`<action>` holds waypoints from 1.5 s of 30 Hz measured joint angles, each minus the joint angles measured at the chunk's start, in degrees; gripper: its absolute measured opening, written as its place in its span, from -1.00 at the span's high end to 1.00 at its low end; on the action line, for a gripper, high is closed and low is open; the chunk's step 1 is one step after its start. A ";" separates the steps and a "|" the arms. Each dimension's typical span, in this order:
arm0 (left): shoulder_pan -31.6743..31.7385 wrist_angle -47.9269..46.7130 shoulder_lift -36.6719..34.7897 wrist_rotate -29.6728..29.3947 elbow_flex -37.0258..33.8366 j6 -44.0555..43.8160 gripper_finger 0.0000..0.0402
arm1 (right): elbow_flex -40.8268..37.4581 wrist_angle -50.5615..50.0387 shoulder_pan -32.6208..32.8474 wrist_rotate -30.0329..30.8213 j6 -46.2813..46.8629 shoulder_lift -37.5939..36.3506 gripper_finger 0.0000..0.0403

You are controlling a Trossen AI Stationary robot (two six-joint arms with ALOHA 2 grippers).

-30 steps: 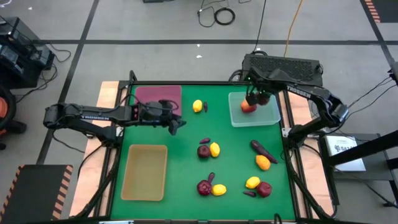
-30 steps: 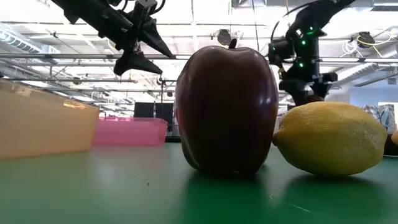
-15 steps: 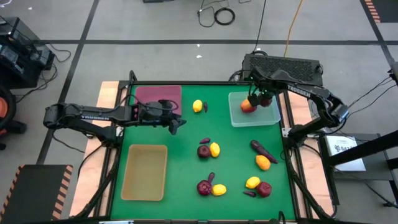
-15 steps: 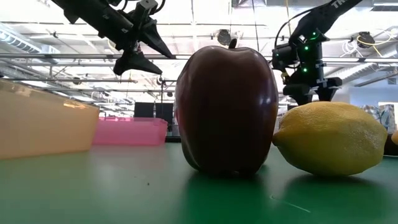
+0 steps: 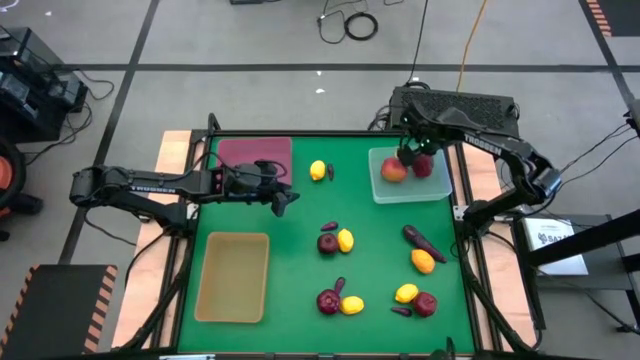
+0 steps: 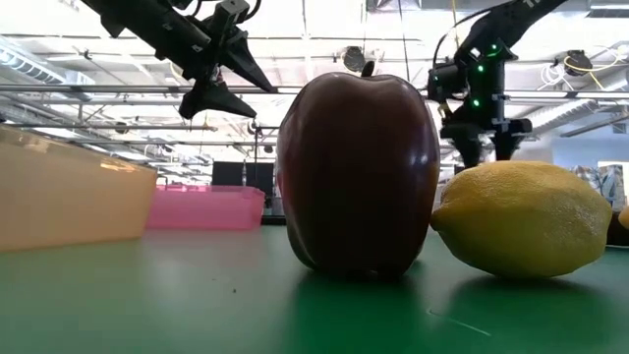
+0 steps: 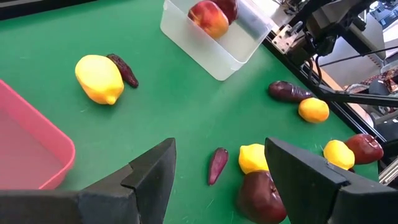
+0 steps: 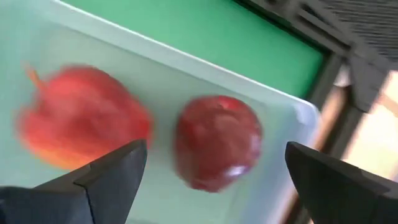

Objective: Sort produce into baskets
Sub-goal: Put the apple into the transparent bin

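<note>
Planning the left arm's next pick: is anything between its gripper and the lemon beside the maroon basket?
Nothing visible. The left gripper hangs open above bare green mat; the lemon lies beyond it, with only a small purple vegetable on its far side.

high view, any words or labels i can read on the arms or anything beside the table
"THOSSEN", as far as it reads, in white letters on the left arm; likely the maker's name.
The same white lettering on the right arm, too small to read for sure.
A white label sheet right of the table has dark print, too small to read.
No other readable text.
</note>
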 joint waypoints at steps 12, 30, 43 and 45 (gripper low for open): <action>0.00 0.00 0.00 0.00 0.00 3.20 -0.26 | 9.25 0.54 15.36 -10.44 10.05 -0.10 -0.85; 1.64 0.00 0.00 0.11 0.00 8.85 -0.26 | 9.04 24.10 48.28 -12.24 -11.90 1.24 -0.85; 1.55 -1.15 0.02 0.76 0.00 10.41 -0.26 | 7.05 32.37 53.74 -12.21 -19.55 11.21 -0.85; 1.57 -1.58 0.02 0.87 -0.01 10.40 -0.26 | 7.05 33.95 54.42 -12.26 -21.91 13.65 -0.85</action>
